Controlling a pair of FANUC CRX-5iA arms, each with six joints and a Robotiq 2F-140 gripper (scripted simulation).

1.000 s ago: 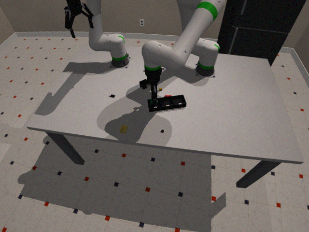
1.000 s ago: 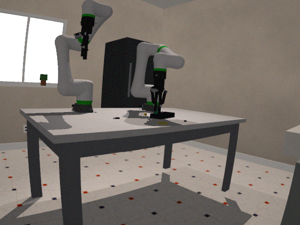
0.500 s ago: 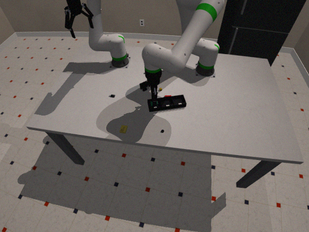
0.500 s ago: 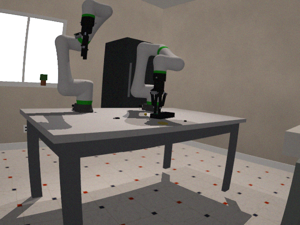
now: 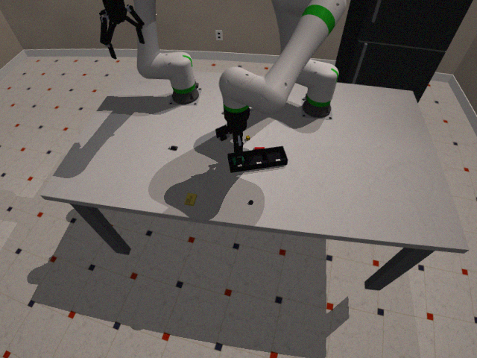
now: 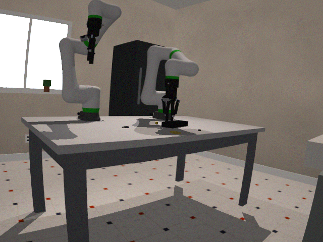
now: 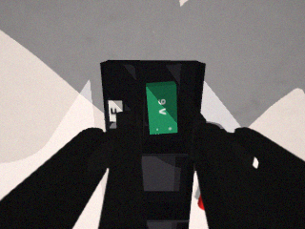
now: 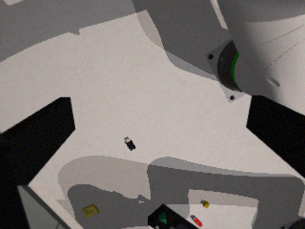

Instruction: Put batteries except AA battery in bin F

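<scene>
At the end compartment of the black bin row [image 5: 265, 166] [image 6: 177, 124] [image 7: 152, 62] [image 8: 185, 223], the green 9 V battery [image 5: 234, 161] [image 7: 162, 109] [image 8: 163, 218] is seen lying inside the bin marked F. Its long axis is aligned with the row; two pale marks are carried at the end facing the next compartment. Floor is left between battery and F label, with less on the opposite side. The left gripper [image 5: 238, 154] [image 6: 169, 120] [image 7: 160, 107] is set low at this bin, its fingers narrowly parted; they appear free of the battery, though contact is poorly shown. The right gripper [image 5: 128, 49] [image 6: 90, 62] [image 8: 161, 113] is held high, spread wide. A red object [image 5: 258, 148] [image 7: 201, 202] [image 8: 196, 221] is located beside the row's long wall. A yellow slab [image 5: 190, 199] [image 6: 175, 132] [image 8: 90, 210] is found near the table edge, well apart from the bins.

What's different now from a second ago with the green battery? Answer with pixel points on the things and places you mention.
The left gripper [image 5: 238, 155] [image 6: 169, 121] [image 7: 160, 107] came down a little, and the green 9 V battery [image 5: 234, 159] [image 7: 162, 114] [image 8: 163, 218] went down with it into the bin marked F [image 5: 231, 166] [image 6: 164, 124] [image 7: 152, 62] [image 8: 152, 220]. It looks let go, though the fingertips are hard to see. The right gripper [image 5: 127, 49] [image 6: 90, 61] [image 8: 161, 113], open, and the yellow block [image 5: 190, 199] [image 6: 175, 132] [image 8: 91, 210] stayed put.
</scene>
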